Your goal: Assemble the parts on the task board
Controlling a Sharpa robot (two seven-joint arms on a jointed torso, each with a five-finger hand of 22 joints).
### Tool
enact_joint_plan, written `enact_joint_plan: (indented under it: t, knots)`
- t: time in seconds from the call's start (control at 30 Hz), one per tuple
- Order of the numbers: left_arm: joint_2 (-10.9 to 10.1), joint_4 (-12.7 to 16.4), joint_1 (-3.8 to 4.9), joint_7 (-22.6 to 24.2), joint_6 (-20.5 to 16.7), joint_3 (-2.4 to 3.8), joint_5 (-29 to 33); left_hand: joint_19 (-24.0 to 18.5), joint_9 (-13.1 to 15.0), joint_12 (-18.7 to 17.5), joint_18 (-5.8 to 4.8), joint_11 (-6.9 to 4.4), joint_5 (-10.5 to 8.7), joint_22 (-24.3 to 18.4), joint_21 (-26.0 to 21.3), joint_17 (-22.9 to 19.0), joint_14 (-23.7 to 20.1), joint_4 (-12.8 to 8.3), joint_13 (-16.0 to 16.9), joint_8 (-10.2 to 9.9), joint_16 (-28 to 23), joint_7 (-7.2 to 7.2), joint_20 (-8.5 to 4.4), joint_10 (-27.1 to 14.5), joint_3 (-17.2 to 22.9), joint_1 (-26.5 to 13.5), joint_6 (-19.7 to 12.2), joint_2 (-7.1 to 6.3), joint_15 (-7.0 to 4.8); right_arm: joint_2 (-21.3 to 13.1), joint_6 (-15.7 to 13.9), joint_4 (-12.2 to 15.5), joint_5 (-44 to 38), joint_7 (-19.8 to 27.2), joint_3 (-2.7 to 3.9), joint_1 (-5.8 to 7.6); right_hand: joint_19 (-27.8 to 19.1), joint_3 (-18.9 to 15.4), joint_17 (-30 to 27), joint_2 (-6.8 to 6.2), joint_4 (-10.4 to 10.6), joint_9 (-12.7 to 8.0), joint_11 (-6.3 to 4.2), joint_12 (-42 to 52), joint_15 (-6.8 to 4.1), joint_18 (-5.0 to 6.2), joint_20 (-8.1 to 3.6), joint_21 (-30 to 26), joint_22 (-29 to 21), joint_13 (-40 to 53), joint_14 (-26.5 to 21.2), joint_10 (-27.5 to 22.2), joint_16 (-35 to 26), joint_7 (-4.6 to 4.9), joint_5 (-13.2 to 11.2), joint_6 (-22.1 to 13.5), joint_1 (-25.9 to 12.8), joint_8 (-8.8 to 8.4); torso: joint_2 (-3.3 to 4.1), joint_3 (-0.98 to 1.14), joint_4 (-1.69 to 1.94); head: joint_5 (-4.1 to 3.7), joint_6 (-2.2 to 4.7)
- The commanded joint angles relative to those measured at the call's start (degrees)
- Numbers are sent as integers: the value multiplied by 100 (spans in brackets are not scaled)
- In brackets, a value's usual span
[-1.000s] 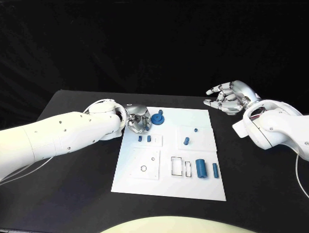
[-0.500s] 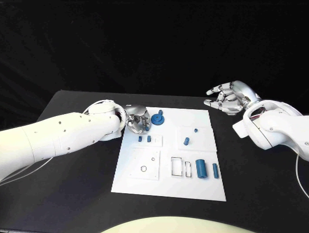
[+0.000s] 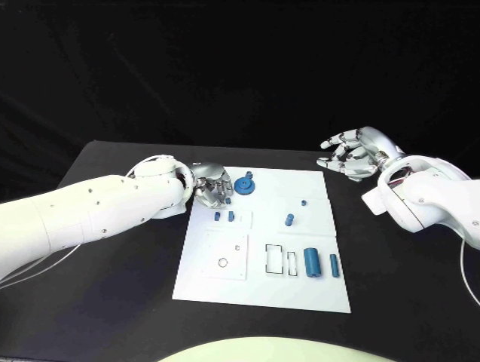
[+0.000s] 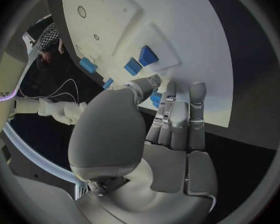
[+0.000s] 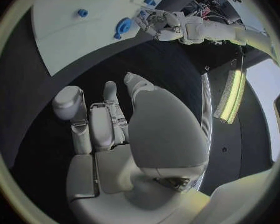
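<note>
Black tabletop point(image 3: 109, 249) carries the white rectangular task board point(image 3: 264, 286), small blue parts scattered on it. Head view: the left hand point(image 3: 212, 184) sits at the board's far left corner, beside a round blue part point(image 3: 245, 185); whether it grips anything cannot be told. The right hand point(image 3: 354, 152) hovers off the board's far right, fingers curled, empty.

Left wrist view: the left hand's fingers point(image 4: 177, 119) hover over the board near blue blocks point(image 4: 140, 60).

Right wrist view: the right hand point(image 5: 121, 129) holds nothing.

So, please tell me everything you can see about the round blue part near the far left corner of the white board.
The round blue part looks like a flat disc with a small knob at its far edge, in matte blue plastic. It sits on the task board near the far left corner. The left hand is close beside it, at the board's left edge; whether the fingers touch it cannot be told. The right wrist view shows it too, with the left hand next to it.
</note>
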Motion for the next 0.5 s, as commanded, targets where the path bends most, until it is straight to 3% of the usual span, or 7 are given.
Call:
enact_joint_plan:
  t: [0.03, 0.13, 0.27, 0.3, 0.33, 0.4, 0.5]
  knots:
    - [-31, -30, -7, -86, 22, -4, 25, -31, -41, -49, -23, 23, -4, -2, -35, -11, -51, 6, 15, -83, -29, -32, 11, 23, -73, 32, -117, 1, 2, 12, 617, -33, -599, -107, 1, -11, 59, 229, 28, -121, -32, -2, -45, -637, 8, 34, 8, 37, 40, -608, 21, -45, -7, 34, -17, 140, 85, 75, -1, 0, 0, -4, 5]
    - [-83, -45, -7, -70, -43, -2, 54, -64, -62, -77, -14, 30, 0, -50, -65, -61, -76, 10, 20, -118, -44, -37, 12, 7, -116, 52, -168, 9, 4, 33, 919, -68, -995, -134, 0, -32, 174, 564, 189, -257, -139, -35, -24, -1335, 36, -4, 12, 252, 203, -1317, 89, 113, 102, 47, -50, 300, 167, 125, 0, -1, -8, -11, 16]
    - [-214, -55, -5, 27, -185, 33, 427, -225, -72, -199, 24, 90, 10, -259, -202, -342, -231, 8, 4, -87, -151, 26, 42, -136, -159, 150, -75, 55, 50, 78, 1280, -110, -1741, -146, -2, -81, 314, 912, 434, -345, -346, -55, -51, -1919, 5, -68, -7, 610, 453, -1922, 184, 318, 282, -33, -198, 520, 229, 177, 0, -1, -10, -66, 37]
    - [-258, -55, -5, 65, -242, 51, 633, -284, -69, -215, 40, 101, 10, -335, -250, -511, -314, 2, 2, -61, -215, 46, 50, -154, -142, 176, -21, 65, 58, 91, 1344, -118, -1954, -149, -4, -97, 336, 962, 472, -355, -383, -58, -56, -2000, 5, -77, -17, 671, 496, -2014, 201, 368, 310, -50, -225, 551, 223, 182, 1, 0, -10, -82, 39]
    - [-305, -51, -4, 115, -311, 74, 868, -490, -55, -250, 80, 138, 9, -564, -415, -1133, -656, -33, -10, 15, -487, 102, 67, -237, -83, 237, 115, 65, 84, 105, 1394, -127, -2171, -156, -7, -113, 344, 1000, 493, -360, -410, -62, -73, -2060, 4, -81, -25, 696, 519, -2086, 210, 416, 326, -57, -237, 567, 212, 182, 3, 2, -9, -104, 43]
    - [-413, -26, -2, 244, -474, 119, 1426, -536, -50, -211, 86, 153, 16, -576, -444, -1450, -840, -105, 0, 92, -654, 147, 77, -255, 23, 322, 236, 74, 91, 136, 1464, -146, -2580, -174, -12, -152, 351, 1070, 502, -378, -479, -63, -82, -2185, -11, -85, -41, 725, 552, -2231, 217, 489, 334, -92, -256, 625, 195, 198, 4, 5, -7, -149, 51]
    - [-571, 36, 3, 492, -681, 172, 2329, -697, -18, -35, 87, 172, 25, -541, -428, -2308, -1385, -331, 59, 288, -1211, 181, 48, -138, 274, 487, 553, 108, 74, 181, 1518, -177, -3038, -224, -20, -208, 368, 1119, 531, -392, -521, -66, -97, -2304, -22, -94, -59, 778, 595, -2357, 230, 535, 352, -113, -270, 658, 157, 200, 2, 6, -5, -218, 46]
